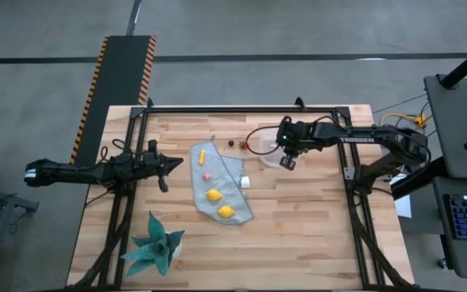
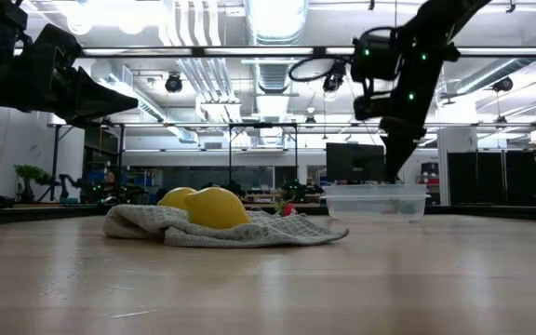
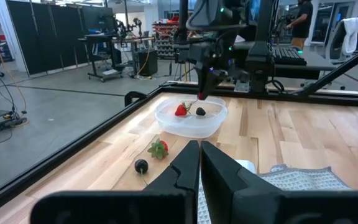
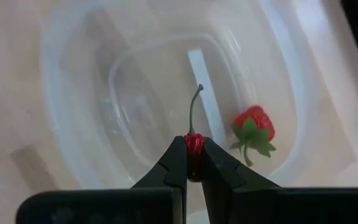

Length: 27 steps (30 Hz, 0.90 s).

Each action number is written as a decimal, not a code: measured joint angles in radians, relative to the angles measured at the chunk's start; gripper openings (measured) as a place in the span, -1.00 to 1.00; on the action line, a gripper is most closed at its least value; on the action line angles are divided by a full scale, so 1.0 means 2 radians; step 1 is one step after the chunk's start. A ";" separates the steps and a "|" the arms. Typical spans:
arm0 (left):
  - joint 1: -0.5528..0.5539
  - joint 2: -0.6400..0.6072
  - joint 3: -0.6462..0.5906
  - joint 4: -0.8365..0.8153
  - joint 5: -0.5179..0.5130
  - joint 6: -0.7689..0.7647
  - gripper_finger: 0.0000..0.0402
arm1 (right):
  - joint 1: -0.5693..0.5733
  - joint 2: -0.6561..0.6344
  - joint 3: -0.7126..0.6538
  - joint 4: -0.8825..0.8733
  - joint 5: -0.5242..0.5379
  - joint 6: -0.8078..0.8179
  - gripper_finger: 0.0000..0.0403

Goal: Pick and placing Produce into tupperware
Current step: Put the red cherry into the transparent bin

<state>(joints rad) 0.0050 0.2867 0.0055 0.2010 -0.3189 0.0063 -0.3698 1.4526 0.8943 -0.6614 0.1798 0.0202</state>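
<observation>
right gripper [image 4: 193,163]: dark fingers clenched on a small glossy red cherry [image 4: 193,144] with thin curved stem, over the tupperware [image 4: 73,124] | tupperware: clear rounded plastic, upper centre-right of high view, holds a strawberry [image 4: 253,127] | lemons [image 1: 220,203]: smooth yellow, on rumpled grey cloth [image 1: 232,174], mid-frame | left gripper [image 1: 165,165]: closed, empty, left table edge

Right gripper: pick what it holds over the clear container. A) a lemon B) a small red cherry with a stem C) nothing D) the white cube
B: the right gripper is shut on a small red cherry, stem up, above the container.
</observation>
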 joint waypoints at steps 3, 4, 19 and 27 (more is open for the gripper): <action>0.000 0.000 0.000 0.000 0.000 0.000 -1.00 | -0.006 0.008 -0.016 0.014 0.000 -0.006 -0.91; 0.000 0.000 0.000 0.000 0.000 0.000 -1.00 | -0.007 0.011 -0.022 0.021 -0.001 -0.009 -0.91; 0.000 0.000 0.000 0.000 0.000 0.000 -1.00 | -0.011 0.043 -0.043 0.063 -0.013 -0.011 -0.72; 0.000 0.000 0.000 0.000 0.000 0.000 -1.00 | -0.011 0.038 -0.043 0.066 -0.011 -0.011 -0.55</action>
<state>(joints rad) 0.0049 0.2867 0.0055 0.2008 -0.3188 0.0067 -0.3916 1.5295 0.8089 -0.5297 0.1579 -0.0017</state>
